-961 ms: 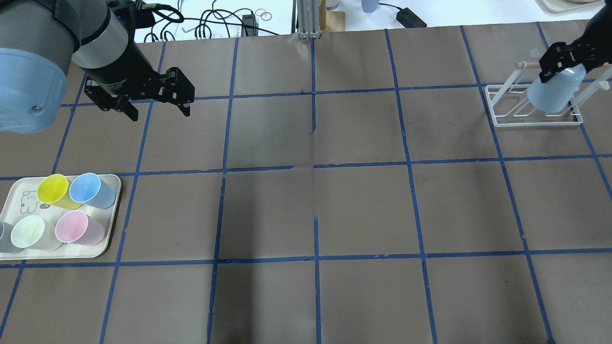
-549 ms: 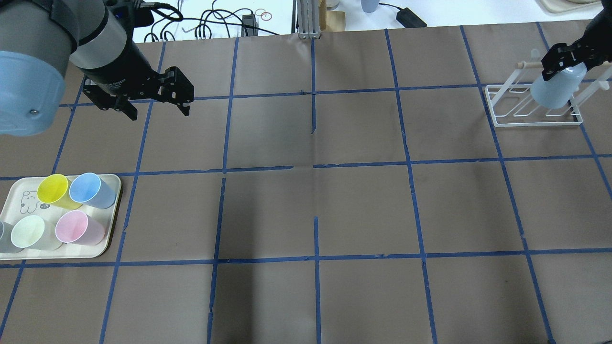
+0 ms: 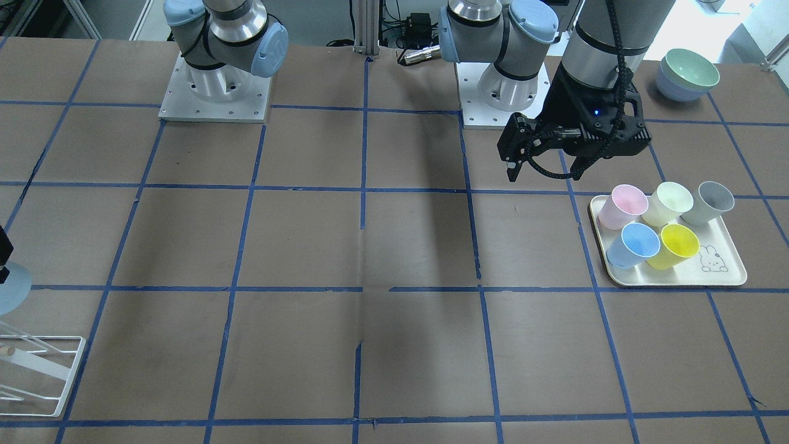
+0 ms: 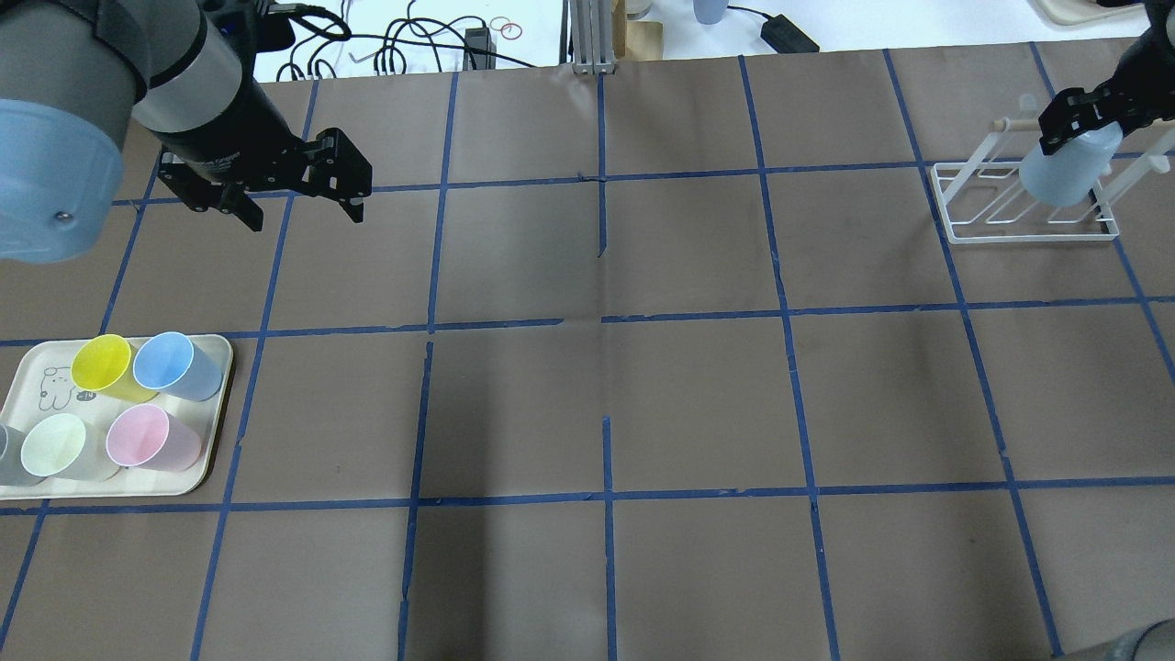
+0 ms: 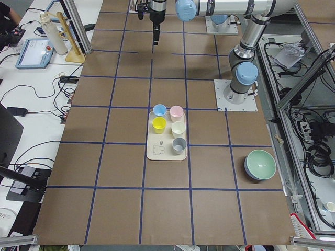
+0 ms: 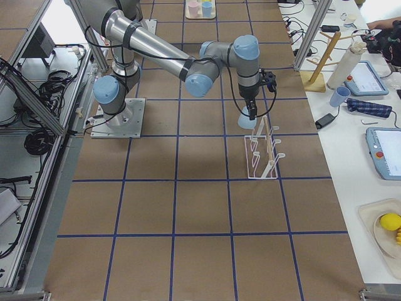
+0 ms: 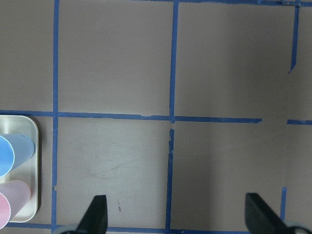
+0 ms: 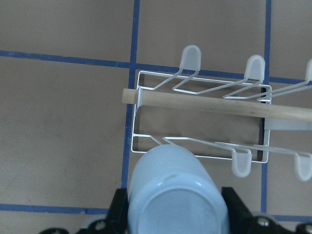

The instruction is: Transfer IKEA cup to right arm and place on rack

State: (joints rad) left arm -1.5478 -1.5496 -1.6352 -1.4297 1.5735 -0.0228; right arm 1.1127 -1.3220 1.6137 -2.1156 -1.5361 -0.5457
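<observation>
The pale powder-blue IKEA cup (image 4: 1069, 173) hangs upside down in my right gripper (image 4: 1076, 128), which is shut on it just above the white wire rack (image 4: 1028, 231). In the right wrist view the cup (image 8: 178, 195) sits at the near side of the rack (image 8: 139, 122), below its wooden rod and beside the white pegs. I cannot tell whether it touches a peg. My left gripper (image 4: 303, 213) is open and empty above the table at the far left, its fingers (image 7: 95, 214) spread wide.
A cream tray (image 4: 216, 413) at the near left holds yellow, sky-blue, pink, pale green and grey cups. Stacked bowls (image 3: 687, 74) stand beside the left arm's base. Cables and clutter lie beyond the table's far edge.
My right gripper has moved the cup slightly farther back and lower over the rack. The left arm has hardly moved.
</observation>
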